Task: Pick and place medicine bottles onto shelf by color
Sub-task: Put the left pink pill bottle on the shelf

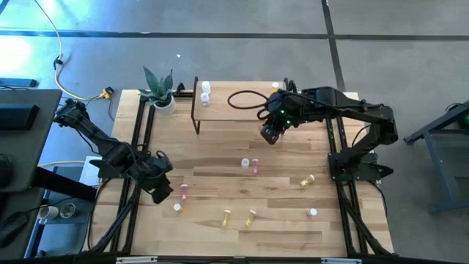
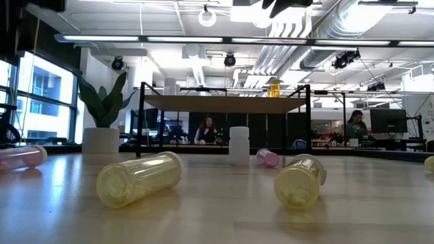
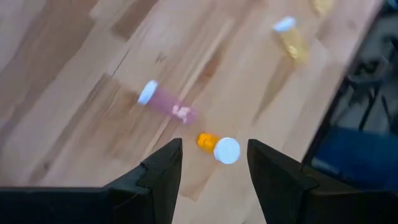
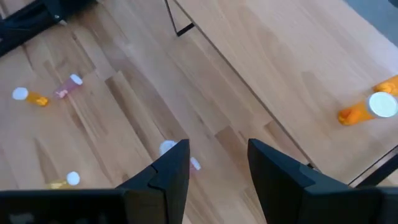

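Left wrist view shows a small orange medicine bottle with a white cap [image 3: 216, 147] standing upright on the light wooden worktop [image 3: 74, 74], cap end up towards the left gripper [image 3: 213, 163], which hovers above it, jaws parted and empty. A pink capped bottle [image 3: 166, 103] lies near; a descent slightly off line could knock the round bottle over. The right gripper [image 4: 217, 163], apart and empty, hangs beside the raised light-wood shelf [image 1: 242, 110].
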You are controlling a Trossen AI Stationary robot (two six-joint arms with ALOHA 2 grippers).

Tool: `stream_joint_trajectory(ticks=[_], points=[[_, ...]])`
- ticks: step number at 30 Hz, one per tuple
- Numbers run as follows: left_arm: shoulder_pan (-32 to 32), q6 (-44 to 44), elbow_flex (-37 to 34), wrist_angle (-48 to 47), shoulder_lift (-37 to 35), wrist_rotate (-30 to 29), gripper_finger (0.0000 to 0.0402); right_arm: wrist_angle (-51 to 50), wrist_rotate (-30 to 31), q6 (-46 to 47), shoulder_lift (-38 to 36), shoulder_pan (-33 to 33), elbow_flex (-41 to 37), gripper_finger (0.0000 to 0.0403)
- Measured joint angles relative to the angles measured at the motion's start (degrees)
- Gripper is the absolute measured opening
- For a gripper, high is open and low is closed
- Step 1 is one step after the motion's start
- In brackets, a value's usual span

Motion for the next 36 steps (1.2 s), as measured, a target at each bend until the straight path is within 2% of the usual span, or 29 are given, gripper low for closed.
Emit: stream_joint_trajectory(ticks=[4,15,25,36], points=[[1.06,-10.04,-0.88,-0.02,1.91,0.83,0.0172,-0.34,1.83,-0.13,0.00,0.28,0.00,0.0154],[4.93,-28.52,-1.05,0.69,11.28,4.75,0.0172,-1.29,2.34,-5.96,0.00,-2.48,0.00,0.0154],[7.46,-32.85,-1.05,9.48,21.11,6.31,0.0172,-1.51,2.23,-11.27,0.00,-5.25,0.00,0.0154],[9.01,-36.25,-1.05,10.51,26.94,8.46,0.0172,-1.51,2.14,-12.21,0.00,-6.65,0.00,0.0154]])
